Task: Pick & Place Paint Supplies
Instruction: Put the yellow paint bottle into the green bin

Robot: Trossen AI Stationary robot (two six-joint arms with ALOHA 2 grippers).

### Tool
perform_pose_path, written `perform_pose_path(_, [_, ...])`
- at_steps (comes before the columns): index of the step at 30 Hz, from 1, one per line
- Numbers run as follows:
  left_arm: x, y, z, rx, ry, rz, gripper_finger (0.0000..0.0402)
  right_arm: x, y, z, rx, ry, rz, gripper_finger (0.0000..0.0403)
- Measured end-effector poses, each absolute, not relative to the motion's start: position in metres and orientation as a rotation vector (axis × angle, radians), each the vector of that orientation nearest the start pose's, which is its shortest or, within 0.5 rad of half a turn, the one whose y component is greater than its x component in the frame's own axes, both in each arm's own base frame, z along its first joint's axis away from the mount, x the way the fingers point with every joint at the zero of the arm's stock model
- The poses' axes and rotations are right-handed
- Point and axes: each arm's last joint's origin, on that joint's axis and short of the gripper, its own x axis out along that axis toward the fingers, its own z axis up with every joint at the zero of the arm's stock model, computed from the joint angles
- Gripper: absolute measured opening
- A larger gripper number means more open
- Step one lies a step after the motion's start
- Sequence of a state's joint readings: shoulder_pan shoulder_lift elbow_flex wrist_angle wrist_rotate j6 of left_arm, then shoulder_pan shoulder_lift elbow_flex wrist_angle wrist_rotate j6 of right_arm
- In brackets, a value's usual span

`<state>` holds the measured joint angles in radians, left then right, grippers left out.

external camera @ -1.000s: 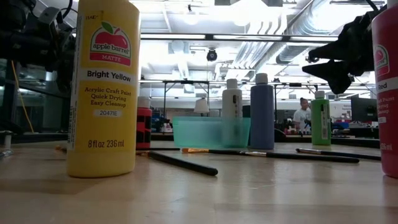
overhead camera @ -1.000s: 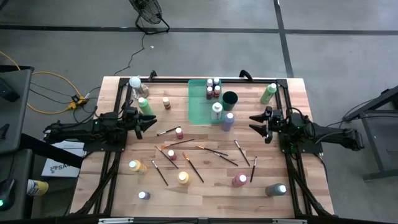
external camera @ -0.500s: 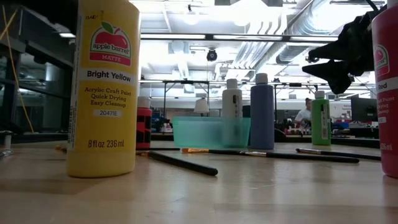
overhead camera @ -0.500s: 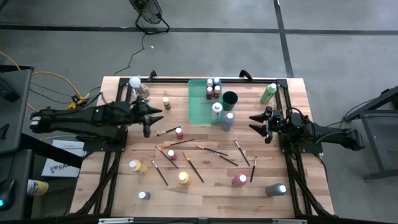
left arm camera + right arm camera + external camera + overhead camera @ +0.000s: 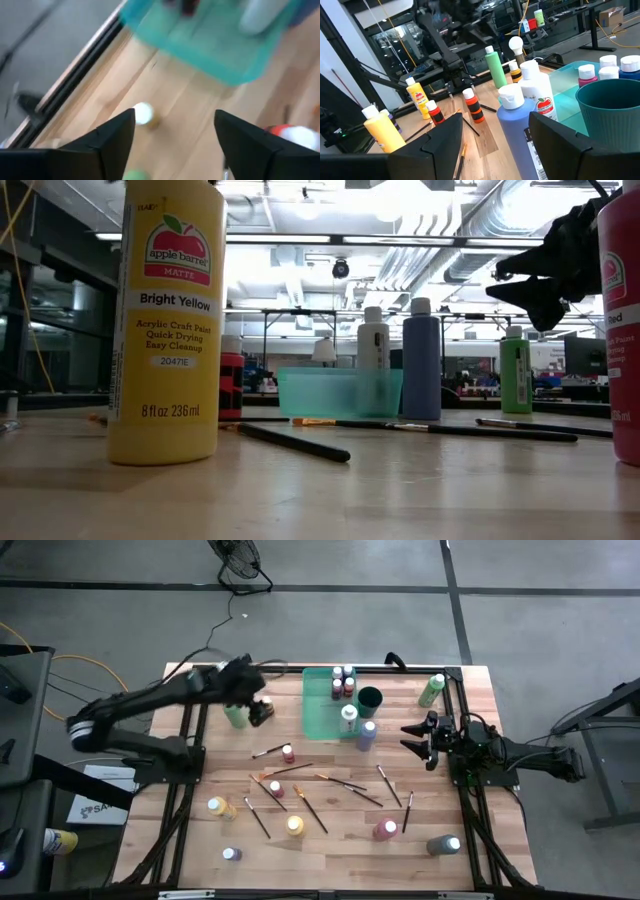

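**Worktop:** You had one pale wooden worktop (image 5: 200, 840) in a black frame, on a grey concrete floor with dark seams. A floor fan (image 5: 238, 565) stood beyond the far edge and a yellow cable (image 5: 90, 665) lay off the left edge. The low view showed ceiling ducts and strip lights.

**Arms, two:**
- The left gripper (image 5: 258, 705) (image 5: 175, 120) hung near the far left corner with its fingers spread wide and nothing between them.
- The right gripper (image 5: 412, 738) (image 5: 496, 125) waited at the right edge, also wide and empty.

**Tray, one:** The green tray (image 5: 320, 715) sat mid far edge. It held a white bottle (image 5: 348, 718) and about four small bottles (image 5: 342, 680); you could not count those surely.

**Cup, one:** The dark green cup (image 5: 370, 697) stood just beside the tray.

**Loose bottles, eleven:**
- two green (image 5: 235, 717) (image 5: 432, 690)
- two yellow (image 5: 215, 806) (image 5: 295, 826)
- one blue (image 5: 367, 733)
- one grey (image 5: 445, 844)
- one pink (image 5: 385, 830)
- one purple (image 5: 231, 854)
- one red (image 5: 288, 753)
- two small ones (image 5: 267, 710) (image 5: 275, 787)

**Brushes:** You had roughly ten brushes (image 5: 340, 781), scattered across the worktop's middle.
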<state>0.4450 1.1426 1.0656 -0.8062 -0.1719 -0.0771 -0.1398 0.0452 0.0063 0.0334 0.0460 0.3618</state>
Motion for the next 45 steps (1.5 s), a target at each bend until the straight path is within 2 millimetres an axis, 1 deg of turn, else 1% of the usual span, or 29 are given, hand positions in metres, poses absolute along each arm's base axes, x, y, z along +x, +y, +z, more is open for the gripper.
perform_pose_path(2, [0.212, 0.114, 0.313, -0.225, 0.977, 0.630, 0.0278, 0.099, -0.015, 0.165, 0.361, -0.028, -0.184, 0.0223])
perform_pose_path(5, [0.234, 0.134, 0.310, -0.265, 1.128, 0.641, 0.0279, 0.099, -0.015, 0.165, 0.361, -0.028, -0.184, 0.0223])
perform_pose_path(8, [0.254, 0.148, 0.303, -0.293, 1.221, 0.634, 0.0276, 0.099, -0.015, 0.165, 0.361, -0.028, -0.185, 0.0223])
perform_pose_path(11, [0.264, 0.158, 0.296, -0.343, 1.280, 0.647, 0.0273, 0.099, -0.015, 0.165, 0.361, -0.028, -0.184, 0.0223])
perform_pose_path(15, [0.269, 0.164, 0.288, -0.406, 1.311, 0.688, 0.0271, 0.099, -0.015, 0.165, 0.361, -0.028, -0.184, 0.0223])
perform_pose_path(22, [0.265, 0.175, 0.273, -0.482, 1.388, 0.772, 0.0271, 0.099, -0.015, 0.165, 0.361, -0.028, -0.184, 0.0223])
perform_pose_path(33, [0.272, 0.185, 0.254, -0.497, 1.440, 0.776, 0.0271, 0.099, -0.015, 0.165, 0.361, -0.028, -0.184, 0.0223])
perform_pose_path(40, [0.270, 0.186, 0.235, -0.516, 1.455, 0.742, 0.0270, 0.099, -0.015, 0.165, 0.361, -0.028, -0.184, 0.0223])
perform_pose_path(42, [0.270, 0.185, 0.235, -0.514, 1.455, 0.742, 0.0265, 0.099, -0.015, 0.165, 0.361, -0.028, -0.184, 0.0223])
perform_pose_path(45, [0.270, 0.186, 0.235, -0.513, 1.449, 0.743, 0.0246, 0.099, -0.015, 0.165, 0.361, -0.028, -0.184, 0.0223])
